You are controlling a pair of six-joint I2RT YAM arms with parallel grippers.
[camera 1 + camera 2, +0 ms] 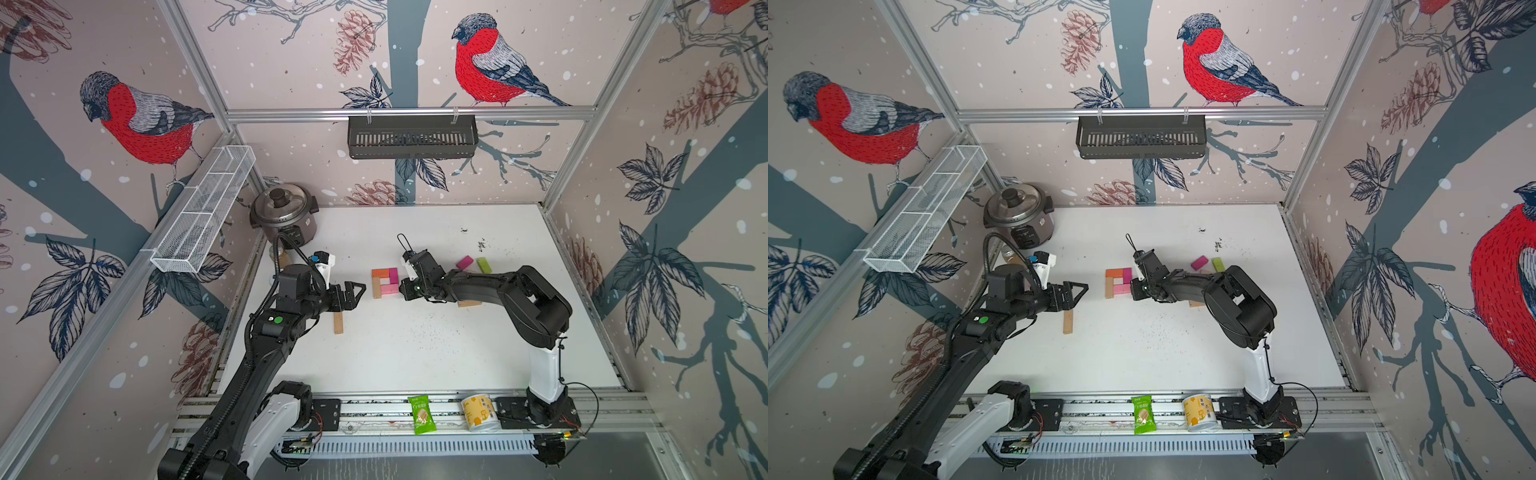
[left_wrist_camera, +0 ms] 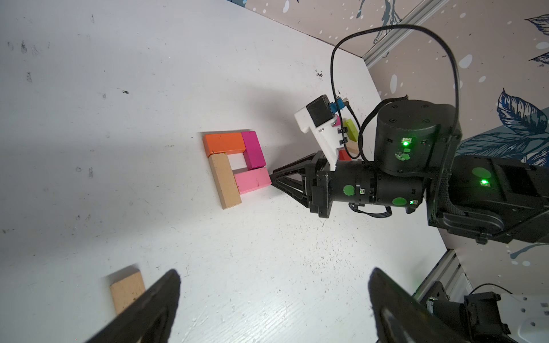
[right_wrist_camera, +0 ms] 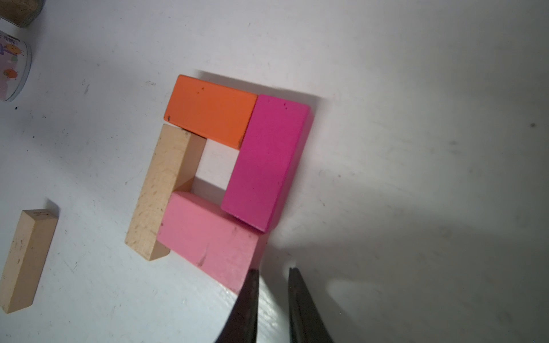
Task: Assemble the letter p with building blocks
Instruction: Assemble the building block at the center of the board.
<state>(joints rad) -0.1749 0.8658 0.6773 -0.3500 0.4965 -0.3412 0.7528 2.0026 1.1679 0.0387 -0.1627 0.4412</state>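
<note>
Bench (image 1: 415, 353): white, bird-papered walls;
Right gripper (image 3: 271, 271): mine, nearly closed, empty;
Light pink block (image 3: 208, 240): at my tip, long axis pointing away;
Left gripper (image 2: 274, 273): wide apart, farther

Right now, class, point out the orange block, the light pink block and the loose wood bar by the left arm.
orange block (image 3: 209, 110): right wrist view, centre of top face.
light pink block (image 3: 209, 240): right wrist view, centre of top face.
loose wood bar (image 1: 338, 324): in a top view, centre of visible part.

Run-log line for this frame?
left gripper open, empty | right gripper nearly shut, empty, at pink block | P: four blocks joined
</note>
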